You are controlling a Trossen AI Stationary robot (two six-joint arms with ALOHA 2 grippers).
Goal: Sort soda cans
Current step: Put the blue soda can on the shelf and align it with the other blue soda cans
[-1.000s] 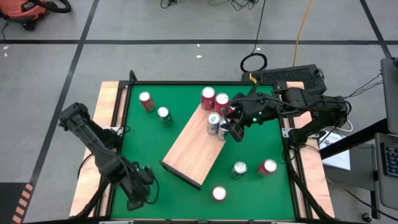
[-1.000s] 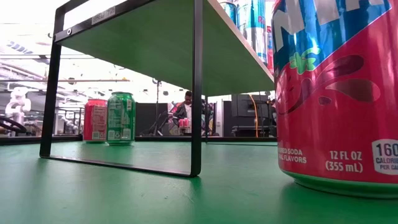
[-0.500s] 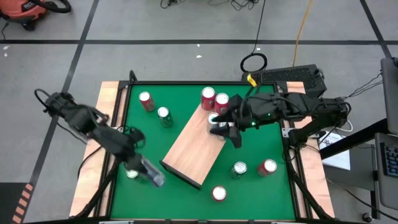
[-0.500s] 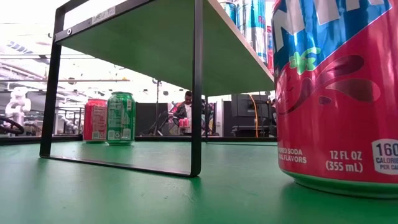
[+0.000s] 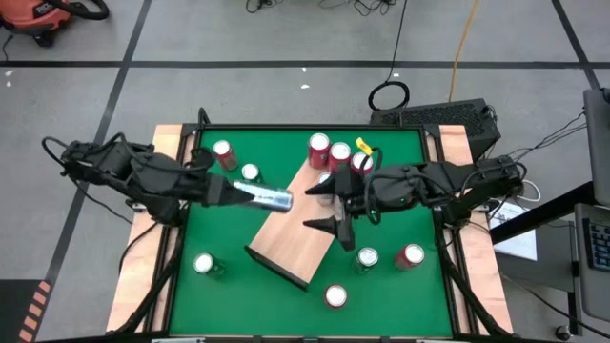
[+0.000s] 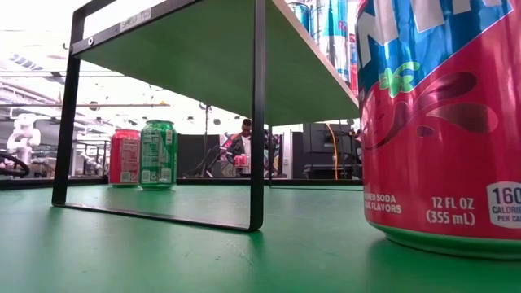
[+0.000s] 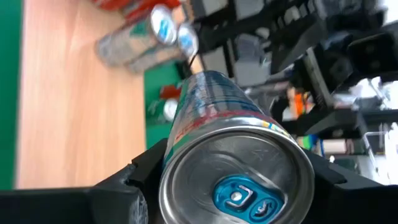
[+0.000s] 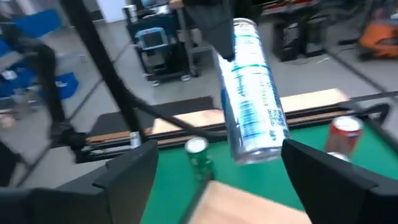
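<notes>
My left gripper [image 5: 238,193] is shut on a silver-blue soda can [image 5: 269,198] held level above the wooden board's [image 5: 291,229] left edge. My right gripper [image 5: 326,206] stands open just right of the can's free end, touching nothing; the same can [image 8: 252,93] hangs ahead of its fingers. Two silver-teal cans [image 7: 134,40] stand on the board's far end. Red cans [image 5: 329,151] stand behind the board, and a red can [image 5: 224,152] and a green can [image 5: 251,172] stand at the far left. My left gripper pinches the silver-blue can between its two fingers [image 7: 140,183] by the side wall near the top end [image 7: 186,155]. The fingers come about level from the table's left and lie along the can. The can is lifted clear and lies level, its bottom toward the right gripper.
On the green mat, a green can [image 5: 203,265] stands near left. A green can [image 5: 367,258] and red cans [image 5: 410,254] [image 5: 335,296] stand near right. The board rests on a black wire frame [image 6: 258,122]; a big red can [image 6: 440,122] fills the low view's right.
My left gripper has risen from the table's near left corner with the silver-blue can and swung toward the far right, over the board's edge, tipping the can level. My right gripper has opened, turned, and moved a little left from the cans on the board.
</notes>
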